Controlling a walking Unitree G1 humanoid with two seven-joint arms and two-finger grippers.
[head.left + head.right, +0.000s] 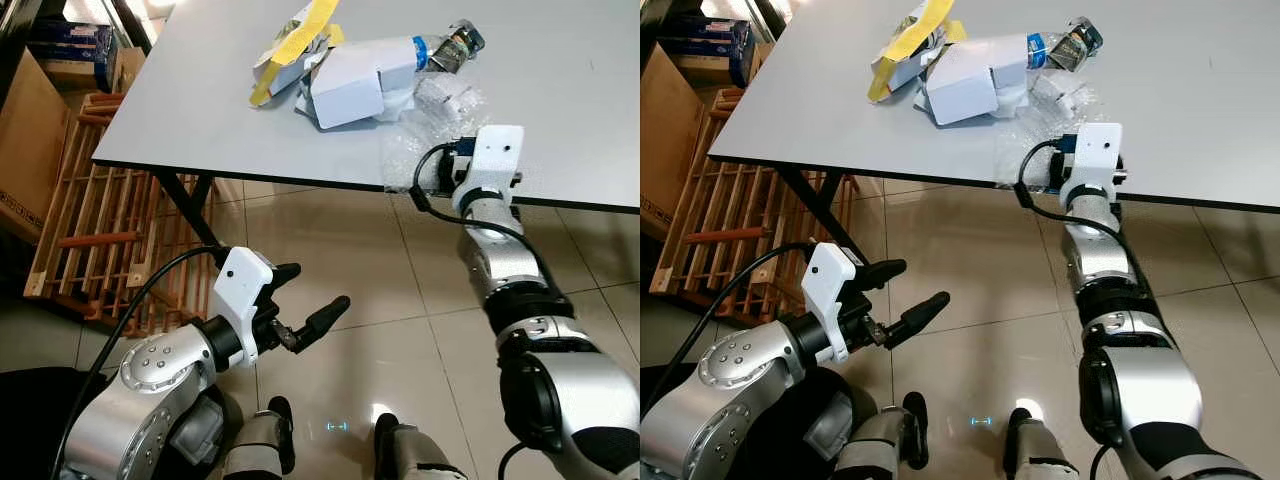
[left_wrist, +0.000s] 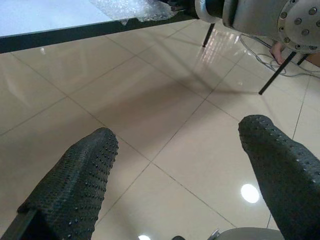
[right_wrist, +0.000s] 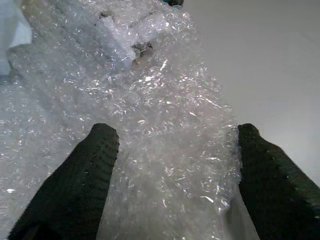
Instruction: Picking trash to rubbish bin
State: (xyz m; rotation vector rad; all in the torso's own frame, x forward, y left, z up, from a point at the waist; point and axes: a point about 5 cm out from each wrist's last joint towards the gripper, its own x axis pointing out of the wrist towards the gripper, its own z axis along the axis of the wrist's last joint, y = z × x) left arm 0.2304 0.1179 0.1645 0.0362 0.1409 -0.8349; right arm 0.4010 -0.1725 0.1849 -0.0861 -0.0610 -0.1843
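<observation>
A heap of trash lies on the grey table [image 1: 570, 110]: a white box [image 1: 345, 85], torn card with yellow tape [image 1: 295, 40], a plastic bottle [image 1: 425, 48] and clear bubble wrap [image 1: 415, 150] reaching the table's near edge. My right gripper [image 3: 172, 145] is at that edge, open, with its two fingers straddling the bubble wrap [image 3: 150, 90] and not closed on it. My left gripper [image 1: 315, 288] is slightly above table height over the tiled floor, open with nothing between its fingers [image 2: 75, 175].
A wooden slatted rack [image 1: 100, 220] and a cardboard box [image 1: 25, 150] stand to the left beside the black table legs [image 1: 190, 205]. Beige tiled floor [image 1: 360, 290] spreads under the table. Cables and thin black legs [image 2: 272, 70] are on the floor further off.
</observation>
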